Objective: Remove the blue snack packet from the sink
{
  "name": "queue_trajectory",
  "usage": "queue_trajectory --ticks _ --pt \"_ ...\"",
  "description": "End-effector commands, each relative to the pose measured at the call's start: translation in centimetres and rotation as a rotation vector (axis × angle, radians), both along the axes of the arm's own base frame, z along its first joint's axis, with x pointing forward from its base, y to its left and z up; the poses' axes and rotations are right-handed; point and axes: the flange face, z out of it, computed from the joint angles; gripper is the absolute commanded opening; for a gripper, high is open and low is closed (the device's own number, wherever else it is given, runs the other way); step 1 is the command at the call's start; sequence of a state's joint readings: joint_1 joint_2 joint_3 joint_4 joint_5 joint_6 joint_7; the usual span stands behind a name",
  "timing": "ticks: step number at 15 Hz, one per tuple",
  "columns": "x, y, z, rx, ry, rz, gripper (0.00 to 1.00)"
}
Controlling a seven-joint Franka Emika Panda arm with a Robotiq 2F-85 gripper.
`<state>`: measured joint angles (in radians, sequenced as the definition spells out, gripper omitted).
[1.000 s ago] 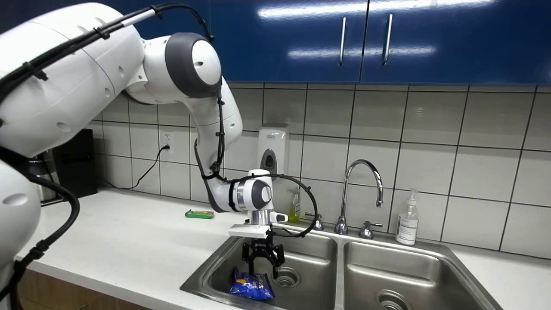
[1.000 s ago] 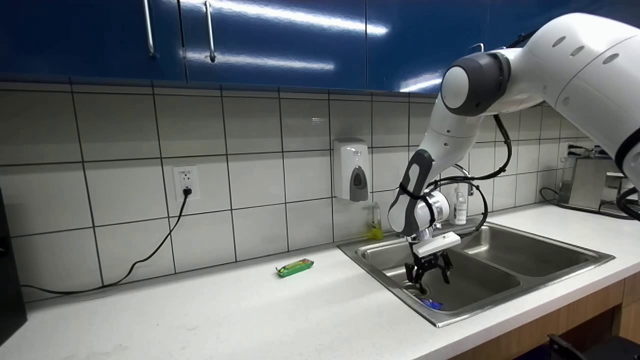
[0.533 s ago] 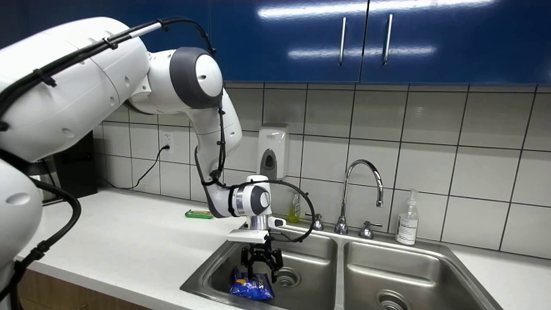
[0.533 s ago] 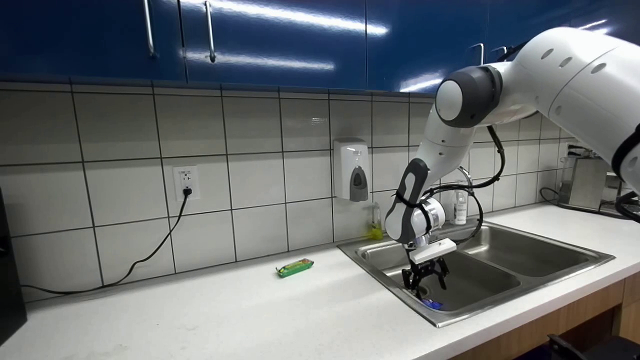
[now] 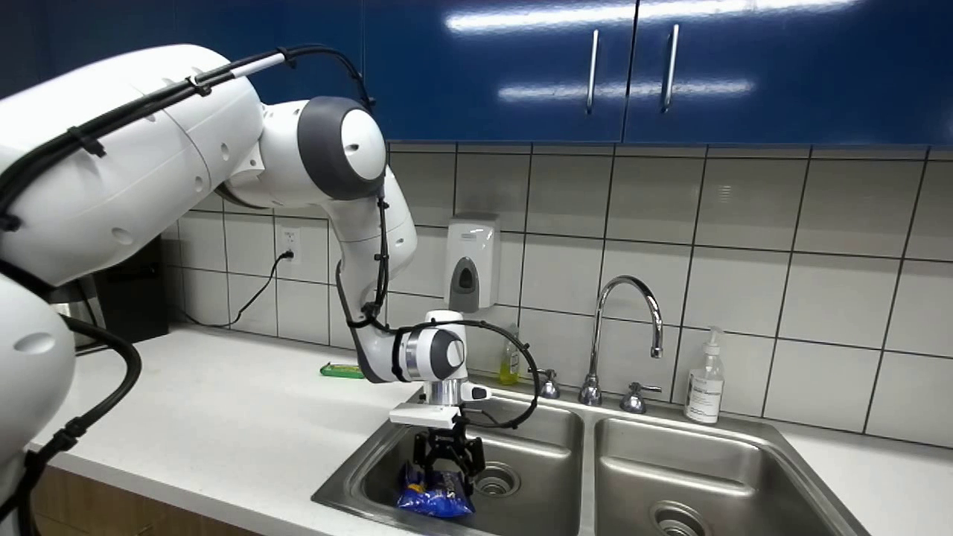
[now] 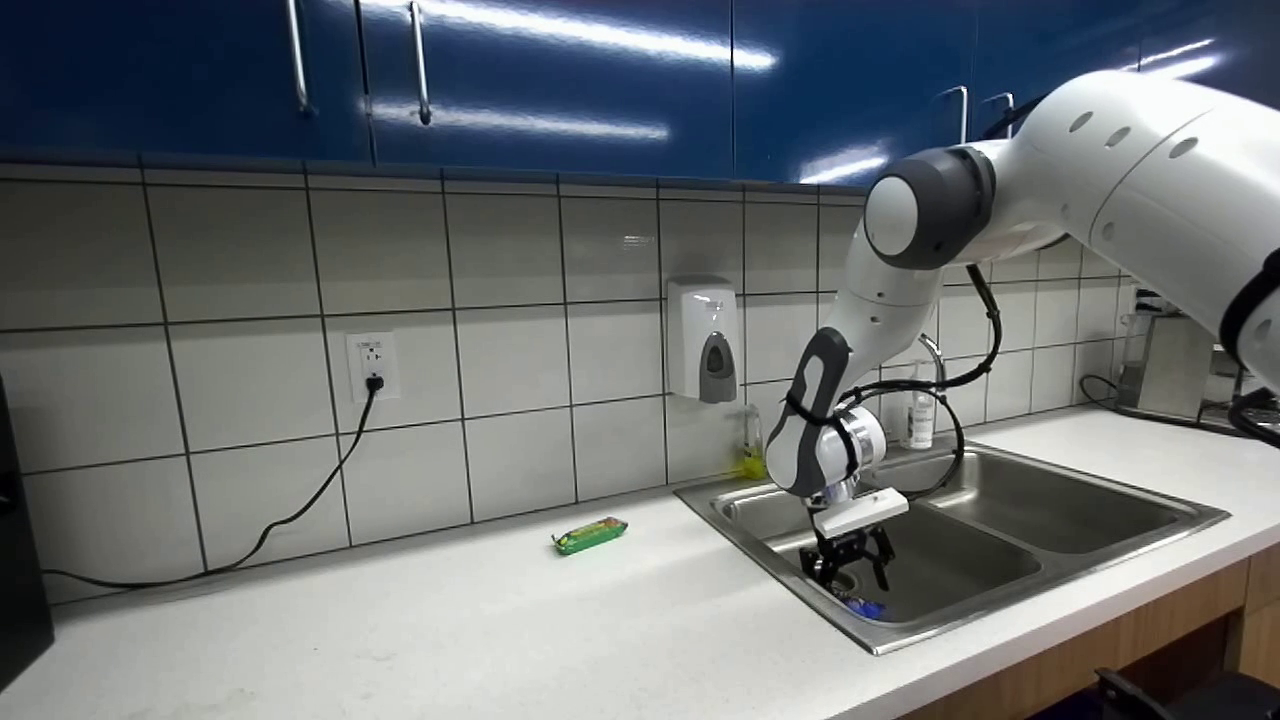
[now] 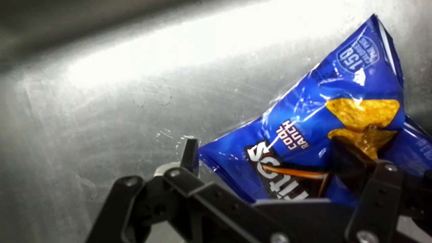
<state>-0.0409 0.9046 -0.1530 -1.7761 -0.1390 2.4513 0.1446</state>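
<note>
The blue snack packet (image 5: 438, 503) is a shiny blue foil bag lying in a bowl of the stainless double sink (image 5: 588, 476). In an exterior view only a bit of the packet (image 6: 864, 608) shows past the sink rim. In the wrist view the packet (image 7: 297, 111) lies on the bowl's floor, its lower part hidden behind the gripper. My gripper (image 5: 450, 484) is open, low in the bowl over the packet. In the wrist view the gripper's (image 7: 265, 145) left finger stands beside a packet corner; the dark right finger is over the packet's face. Contact cannot be told.
The faucet (image 5: 595, 342) and its handles stand behind the sink, with a clear pump bottle (image 5: 704, 391) and a yellow-green bottle (image 5: 509, 366) nearby. A small green packet (image 6: 590, 535) lies on the white counter (image 6: 500, 620). Sink walls surround the gripper.
The arm and gripper have moved down in the bowl, closer to the packet. The fingers stay apart. The packet has not visibly moved.
</note>
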Motion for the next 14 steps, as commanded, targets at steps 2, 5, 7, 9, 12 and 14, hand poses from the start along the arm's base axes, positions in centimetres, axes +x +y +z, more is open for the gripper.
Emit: queue_trajectory --ticks 2,5,7,9,12,14 --pt "0.48 0.03 -0.6 0.009 -0.011 -0.034 0.75" --pt "0.69 -0.05 -0.71 0.011 -0.015 -0.041 0.58" --pt "0.79 -0.12 -0.66 0.008 -0.017 -0.043 0.42" --pt "0.9 -0.12 -0.59 0.006 -0.02 -0.042 0.27" --pt "1.13 -0.02 -0.49 0.005 -0.024 -0.041 0.03" --pt "1.29 0.08 -0.36 0.002 -0.028 -0.039 0.0"
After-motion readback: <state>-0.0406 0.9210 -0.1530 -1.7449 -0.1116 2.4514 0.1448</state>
